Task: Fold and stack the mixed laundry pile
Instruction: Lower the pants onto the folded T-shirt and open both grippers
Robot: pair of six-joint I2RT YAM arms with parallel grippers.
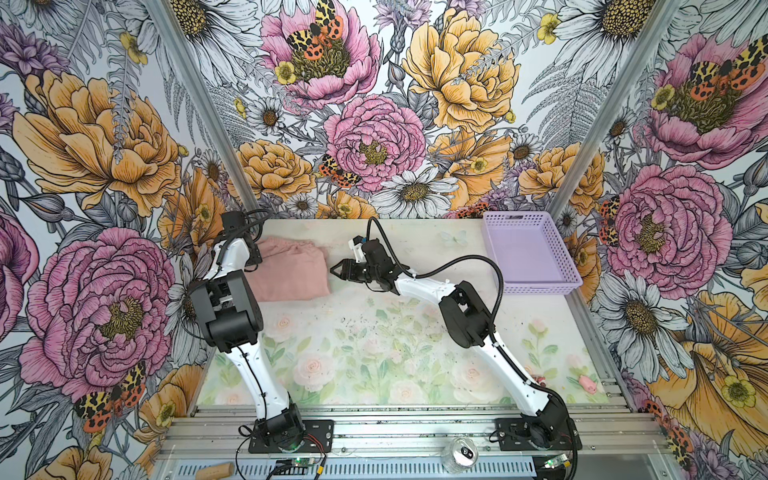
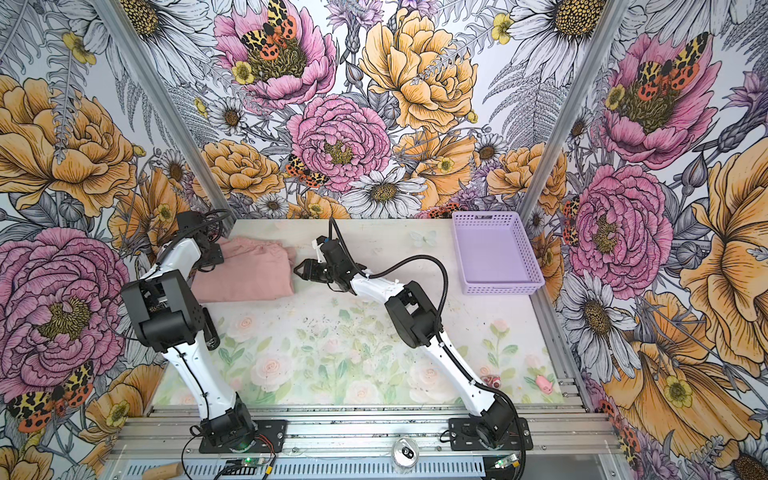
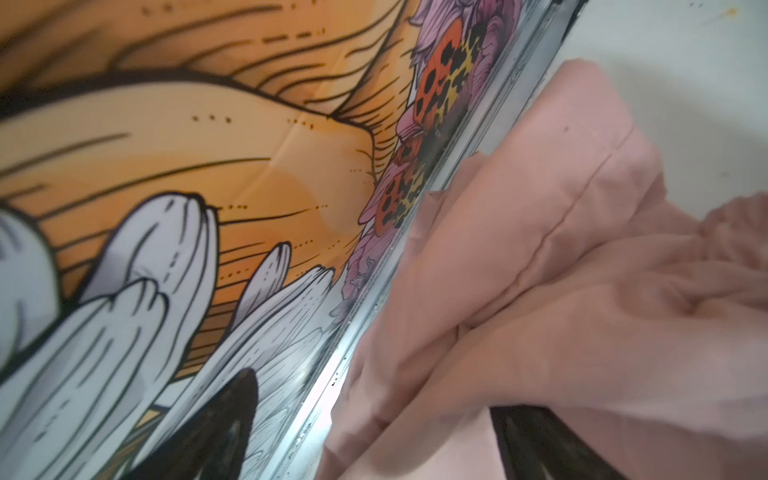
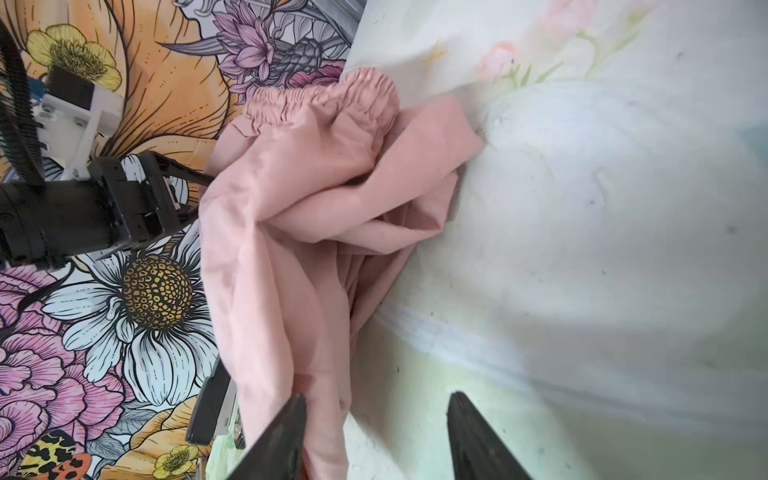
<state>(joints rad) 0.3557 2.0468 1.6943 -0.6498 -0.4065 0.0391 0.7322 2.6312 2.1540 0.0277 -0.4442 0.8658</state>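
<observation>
Pink garment [image 1: 291, 272] lies bunched at the upper left of the table [image 1: 374, 340] in both top views, waistband on its upper edge. My left gripper [image 3: 374, 399] is at its left edge, fingers [image 3: 224, 419] wide apart, cloth loose between them. My right gripper [image 4: 374, 436] is just right of it, fingers [image 4: 478, 440] apart, one over the cloth's edge, nothing clamped. Basket [image 1: 536, 286] sits upper right.

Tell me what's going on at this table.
Two robot arms are working on a pile of pink clothing that lies roughly folded at the far left of the table. The left gripper is at the pile's left edge and the right gripper at its right edge. Both have their jaws apart and neither is gripping the cloth. A lavender basket stands in the far right corner.
</observation>
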